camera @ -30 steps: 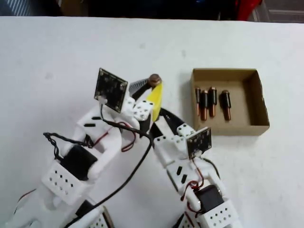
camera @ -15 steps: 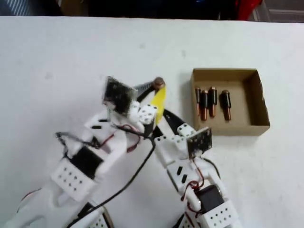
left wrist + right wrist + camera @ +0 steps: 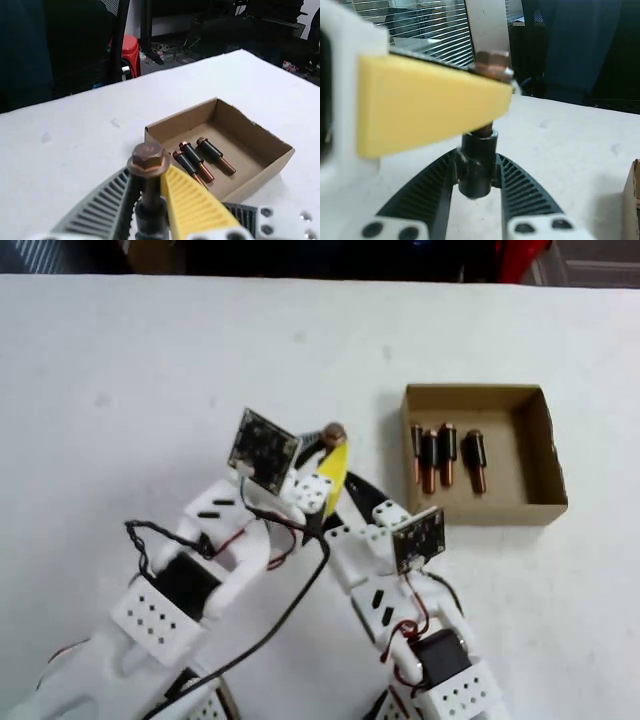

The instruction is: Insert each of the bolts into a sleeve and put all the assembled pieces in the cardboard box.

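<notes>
My left gripper [image 3: 325, 447] [image 3: 148, 182], with one grey and one yellow finger, is shut on a copper bolt [image 3: 148, 159] with a hex head [image 3: 333, 432], held upright. Directly beneath it, my right gripper [image 3: 477, 161] [image 3: 340, 496] has its black fingers shut on a black sleeve [image 3: 477, 167]. The bolt's shaft [image 3: 483, 131] meets the top of the sleeve. The left gripper's yellow finger [image 3: 432, 107] crosses in front of the bolt in the right wrist view. The cardboard box [image 3: 475, 393] [image 3: 260, 172] lies to the right of both grippers, with several assembled pieces [image 3: 447, 457] [image 3: 200, 162] side by side in it.
The white table [image 3: 150, 350] is bare to the left of and behind the arms. The two arms stand close together near the front edge, with cables [image 3: 285, 605] hanging between them. The box's near wall [image 3: 490, 510] is just beyond the right arm's wrist camera [image 3: 418, 537].
The left arm has swung right and drawn nearer, bringing the bolt back over the right gripper's sleeve. The right arm has kept still.
</notes>
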